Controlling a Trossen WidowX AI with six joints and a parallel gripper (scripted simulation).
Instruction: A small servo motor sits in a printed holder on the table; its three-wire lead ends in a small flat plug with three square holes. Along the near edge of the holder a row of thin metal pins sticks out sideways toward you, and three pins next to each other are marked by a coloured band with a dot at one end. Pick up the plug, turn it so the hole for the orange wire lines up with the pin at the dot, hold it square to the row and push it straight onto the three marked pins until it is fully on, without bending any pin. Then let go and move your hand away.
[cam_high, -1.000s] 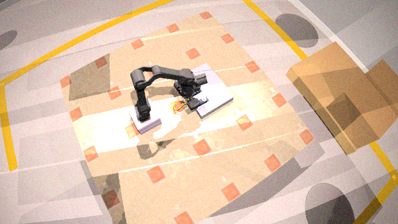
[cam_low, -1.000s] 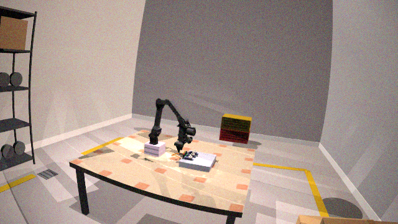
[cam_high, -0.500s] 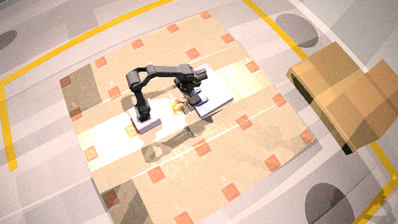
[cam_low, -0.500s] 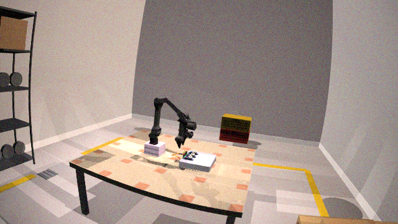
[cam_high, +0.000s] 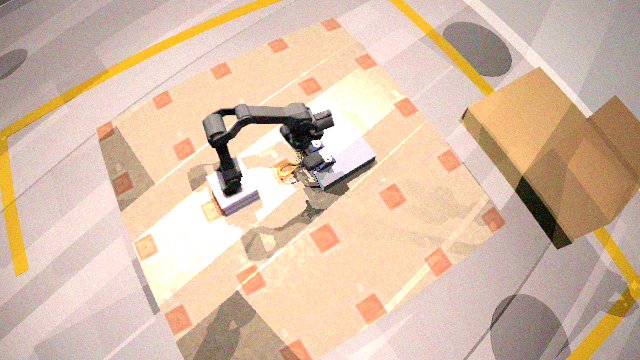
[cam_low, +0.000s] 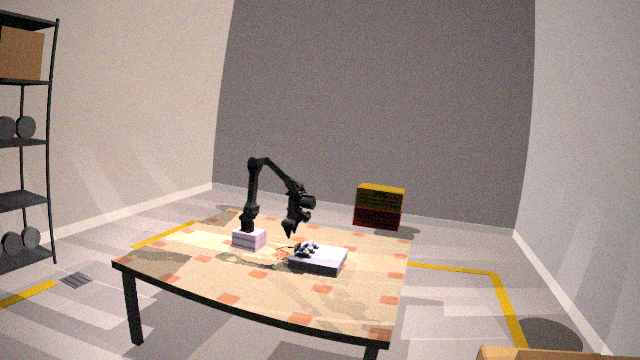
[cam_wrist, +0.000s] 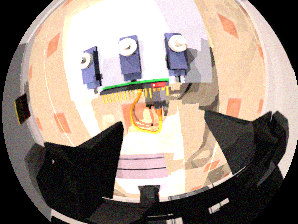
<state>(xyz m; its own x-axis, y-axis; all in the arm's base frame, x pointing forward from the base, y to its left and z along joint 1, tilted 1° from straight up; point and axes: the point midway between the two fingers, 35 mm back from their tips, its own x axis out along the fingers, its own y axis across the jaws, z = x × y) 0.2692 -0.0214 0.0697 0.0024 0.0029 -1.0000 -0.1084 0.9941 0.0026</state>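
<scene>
Wrist cam shows what top & ext. don't: the plug at the R end of the pin row, by the red band. Can't tell if it's fully on. My gripper is wide open, nothing held; plug's beyond the fingertips, between their lines, apart from both. It's a small dk. block w/ an orange-yellow wire loop; holes n/v.

Harsh light bleaches the bench in bands between shadows; grain speckles every view; the wrist view bulges, its corners black.
</scene>
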